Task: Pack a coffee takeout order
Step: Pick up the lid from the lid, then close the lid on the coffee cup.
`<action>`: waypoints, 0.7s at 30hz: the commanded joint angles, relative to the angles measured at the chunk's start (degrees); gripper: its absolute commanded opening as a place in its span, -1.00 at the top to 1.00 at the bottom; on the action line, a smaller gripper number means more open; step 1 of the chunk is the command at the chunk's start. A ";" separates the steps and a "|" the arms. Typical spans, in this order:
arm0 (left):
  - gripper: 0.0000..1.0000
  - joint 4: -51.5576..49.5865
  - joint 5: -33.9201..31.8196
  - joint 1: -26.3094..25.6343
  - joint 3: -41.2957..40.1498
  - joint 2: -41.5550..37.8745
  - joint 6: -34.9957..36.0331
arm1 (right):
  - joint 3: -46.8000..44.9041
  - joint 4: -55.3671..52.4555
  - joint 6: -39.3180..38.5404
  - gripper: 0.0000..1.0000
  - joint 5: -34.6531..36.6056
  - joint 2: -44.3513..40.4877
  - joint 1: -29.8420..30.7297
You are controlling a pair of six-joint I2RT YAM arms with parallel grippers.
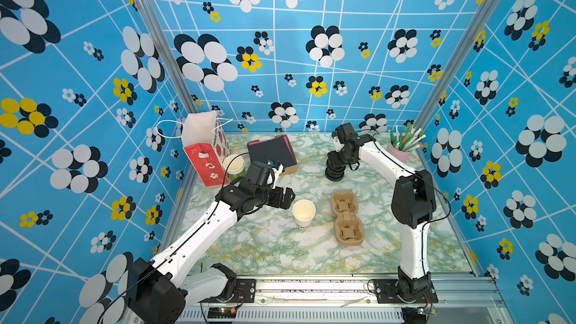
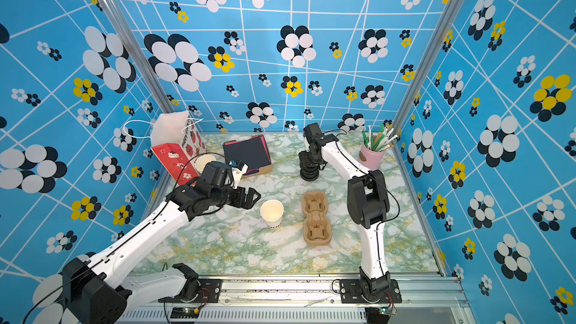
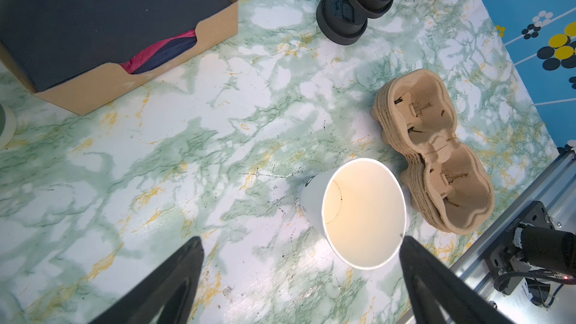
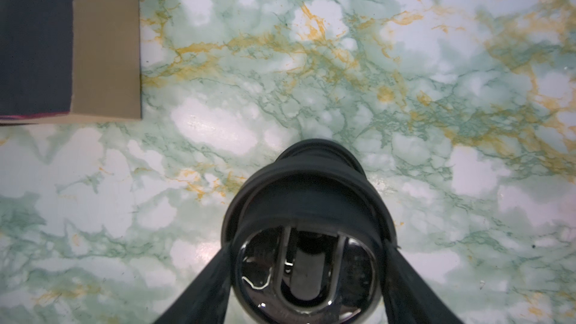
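Marbled tabletop (image 1: 265, 244) was noted, white cup (image 1: 304, 215) upright on it. Left gripper (image 1: 291, 201) was held spread and empty beside the cup; right gripper (image 4: 311, 246) was clamped on black lid (image 4: 265, 275) beyond it.

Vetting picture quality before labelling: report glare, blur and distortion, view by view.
Both top views: sharp, evenly lit; the wide lens splays the aluminium corner post. Left wrist view: the small white paper cup is crisp, its inside glowing warm; the left pincer shows as dark, blurred fingers. Right wrist view: the round black plastic lid fills the foreground, soft, with glare streaks on its glossy top.
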 commanded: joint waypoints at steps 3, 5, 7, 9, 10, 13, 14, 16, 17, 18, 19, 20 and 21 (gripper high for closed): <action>-0.98 1.66 0.69 0.96 -1.45 -1.79 -0.48 | -2.47 -2.14 0.04 -0.31 -5.03 -8.08 0.65; -0.99 2.05 0.53 1.15 -1.76 -2.27 -0.46 | -3.42 -2.56 -0.17 -0.31 -6.16 -10.23 1.02; -0.98 2.55 0.51 1.26 -2.14 -2.97 -0.29 | -4.30 -3.13 -0.62 -0.31 -6.93 -12.28 1.73; -0.99 3.17 0.51 1.42 -2.87 -3.77 -0.21 | -5.22 -3.87 -1.29 -0.31 -7.28 -14.35 2.91; -0.99 3.46 0.44 1.44 -3.11 -4.12 -0.21 | -5.63 -4.21 -1.73 -0.31 -7.40 -15.18 3.47; -0.99 4.02 0.29 1.70 -3.74 -5.12 -0.36 | -6.52 -5.72 -2.54 -0.31 -7.89 -17.47 5.59; -0.98 4.31 0.12 1.78 -3.93 -5.54 -0.43 | -6.82 -6.29 -2.65 -0.31 -8.08 -18.19 6.37; -0.98 4.86 -0.30 1.96 -4.30 -6.40 -0.87 | -7.64 -7.06 -2.97 -0.31 -8.27 -19.41 8.14; -0.99 5.09 -0.73 2.18 -4.56 -6.83 -1.11 | -8.17 -7.48 -3.13 -0.31 -8.38 -20.03 9.14; -0.98 5.39 -1.26 2.22 -4.83 -7.27 -1.45 | -8.64 -7.80 -3.27 -0.31 -8.43 -20.57 10.24; -0.99 5.54 -1.60 2.36 -5.01 -7.57 -1.68 | -9.09 -8.02 -3.45 -0.31 -8.55 -20.94 11.17; -0.99 5.78 -1.98 2.48 -5.25 -7.89 -1.87 | -9.57 -8.13 -3.58 -0.32 -8.60 -21.32 12.20; -0.99 5.96 -2.20 2.60 -5.44 -8.13 -2.06 | -10.01 -8.19 -3.61 -0.32 -8.63 -21.59 13.24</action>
